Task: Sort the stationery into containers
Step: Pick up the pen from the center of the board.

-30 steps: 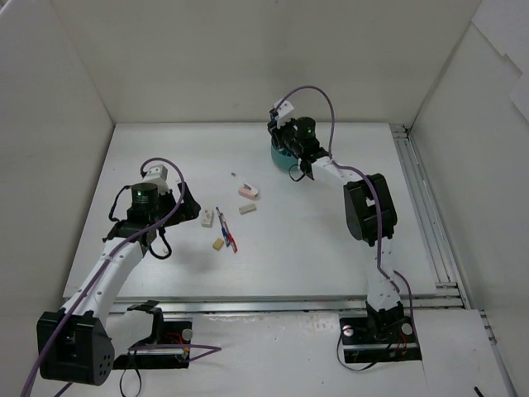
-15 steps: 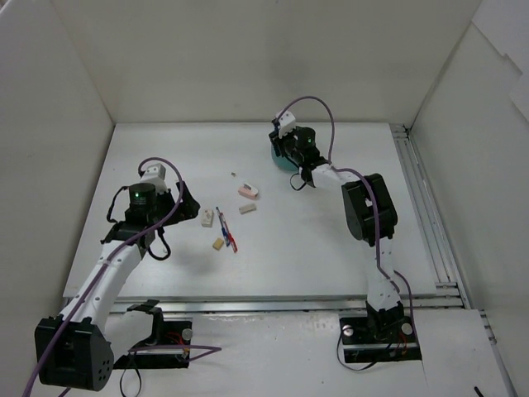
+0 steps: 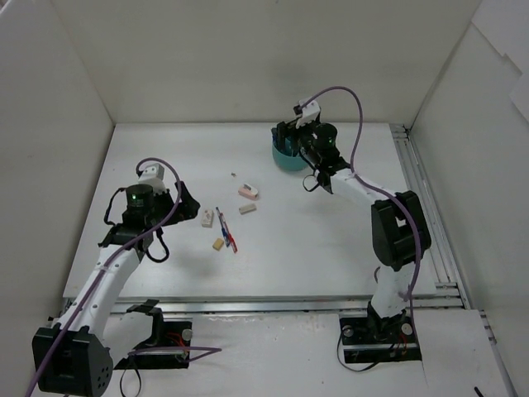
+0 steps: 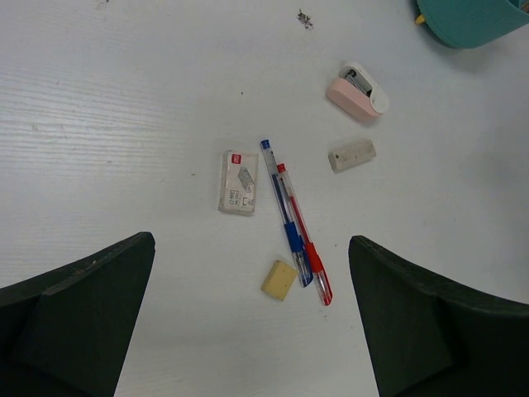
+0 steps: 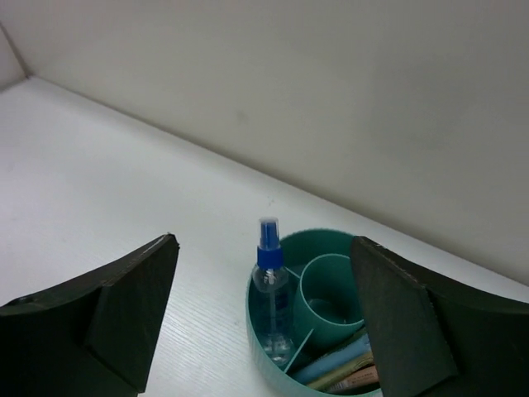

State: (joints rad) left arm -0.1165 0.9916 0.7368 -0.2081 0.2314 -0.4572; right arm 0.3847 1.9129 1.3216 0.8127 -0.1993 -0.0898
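Teal cup (image 3: 285, 163) sits under the spread right gripper (image 5: 263, 248), which should rise straight up, clear of the cup's upright bottle (image 5: 271, 289); the left gripper (image 4: 252, 248) hangs spread, well apart.

Tall spray bottle (image 5: 270, 285) obstructs cup's (image 5: 326, 281) left compartment.

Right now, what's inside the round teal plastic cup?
The teal cup holds a clear blue-capped spray bottle, upright in an outer compartment, and pens in another. Its near side is out of frame.
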